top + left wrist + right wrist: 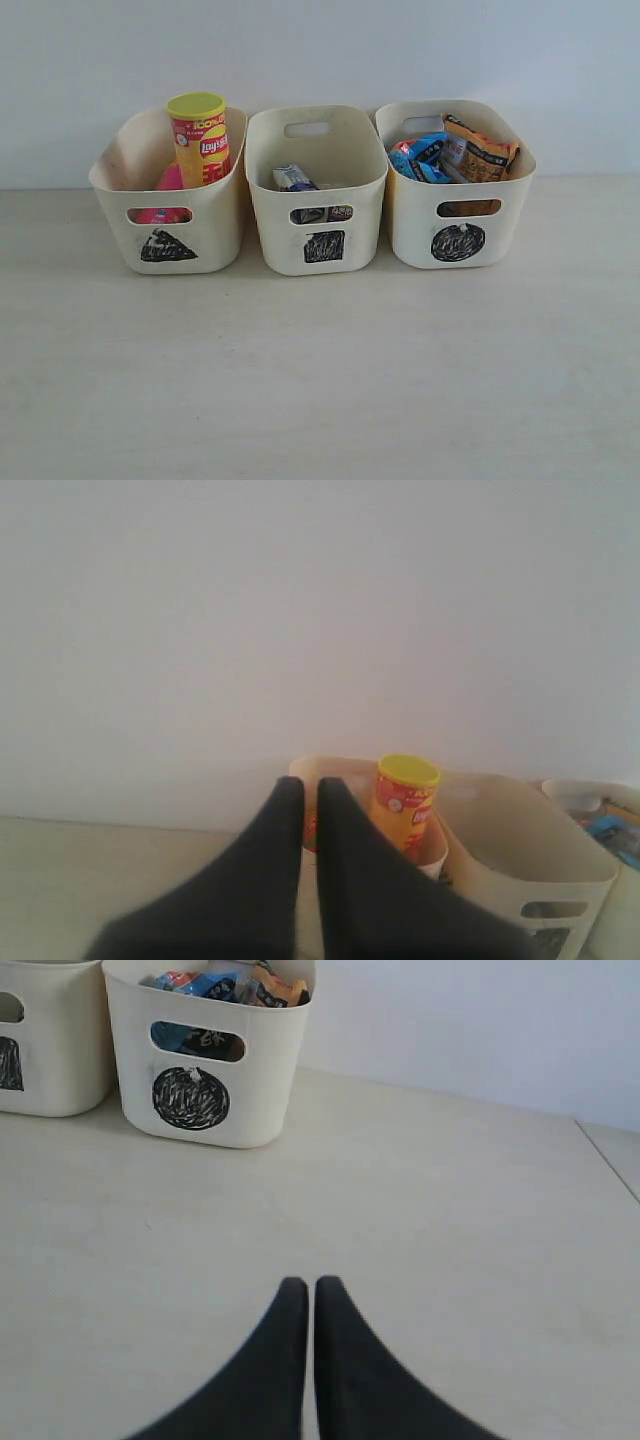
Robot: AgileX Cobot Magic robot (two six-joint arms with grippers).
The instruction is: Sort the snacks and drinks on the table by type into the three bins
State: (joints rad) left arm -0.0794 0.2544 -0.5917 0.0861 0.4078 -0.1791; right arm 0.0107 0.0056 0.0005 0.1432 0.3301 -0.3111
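The left gripper (310, 785) is pressing its two dark fingers nearly together, only a thin slit showing between them, and is gripping nothing. Past its tips the yellow-red tube (405, 800) is standing upright with its yellow lid on, inside the triangle bin (215, 230). The right gripper (304, 1285) is likewise closed and empty, hanging over the bare table (320, 380) with the circle bin (265, 1080) well apart from it.

The three bins are sitting in a row along the wall, close beside one another: triangle at the left of the exterior view, square bin (270, 240) in the middle, circle at the right. The pink tube (168, 181) is lying low in the triangle bin beside the yellow-red one. The white carton (293, 178) is leaning in the square bin, where something dark is showing through the handle slot, too small to tell. The blue bag (420, 155) and the orange bag (480, 155) are poking above the circle bin's rim, side by side
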